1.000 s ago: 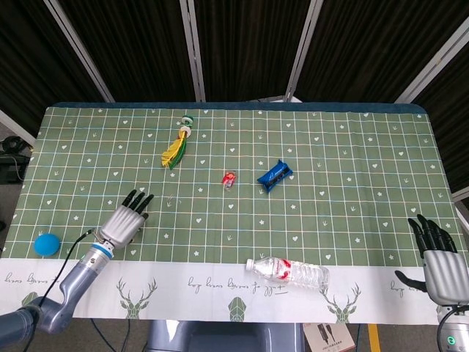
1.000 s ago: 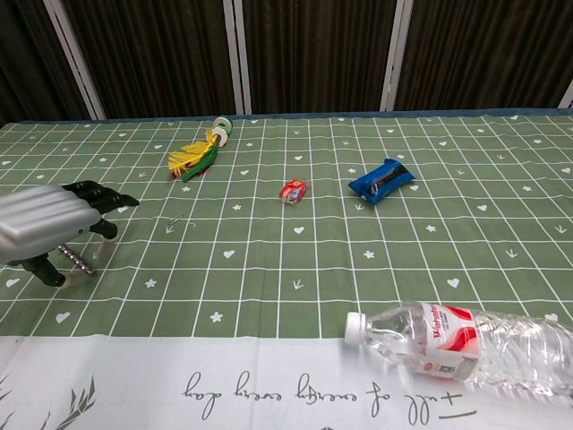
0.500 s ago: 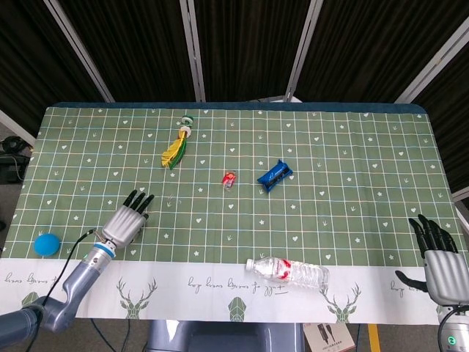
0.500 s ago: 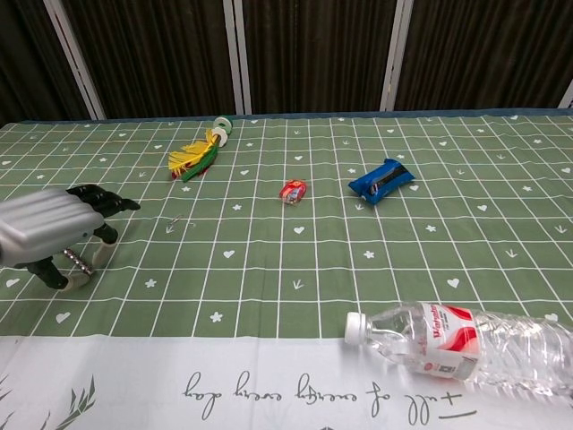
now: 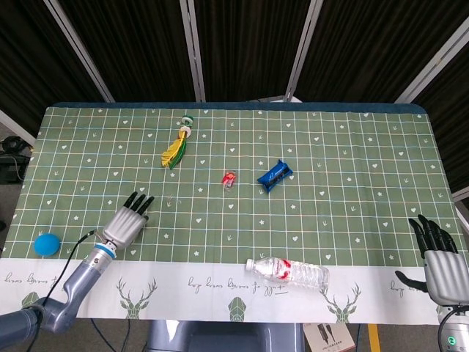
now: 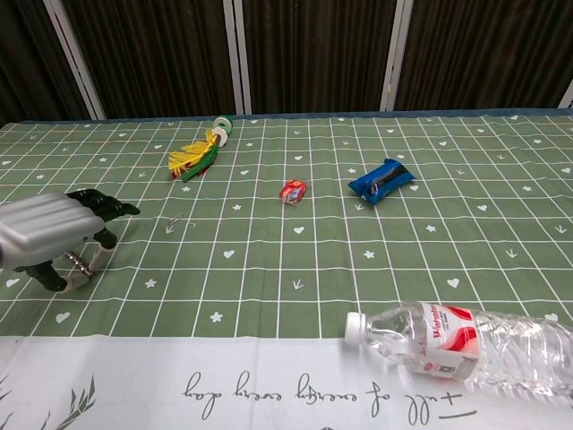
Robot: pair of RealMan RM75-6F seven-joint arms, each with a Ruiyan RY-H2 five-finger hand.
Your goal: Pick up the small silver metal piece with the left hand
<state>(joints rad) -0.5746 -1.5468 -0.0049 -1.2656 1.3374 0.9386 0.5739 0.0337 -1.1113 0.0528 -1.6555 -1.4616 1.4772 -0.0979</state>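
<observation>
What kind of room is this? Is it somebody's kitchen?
Probably not a kitchen; it looks like a robot practice space. Dark curtains hang behind a table with a green patterned cloth, where the left hand hovers among odd items like a water bottle.

Green tablecloth point(image 5: 330, 213) with white grid and hearts, blue ball point(image 5: 46, 243), blue pouch point(image 5: 275, 174), yellow-green feather toy point(image 5: 174, 150), red-labelled clear bottle point(image 5: 288, 272).

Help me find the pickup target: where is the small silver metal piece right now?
The small silver metal piece is at the left hand, between its thumb and fingers.
</observation>
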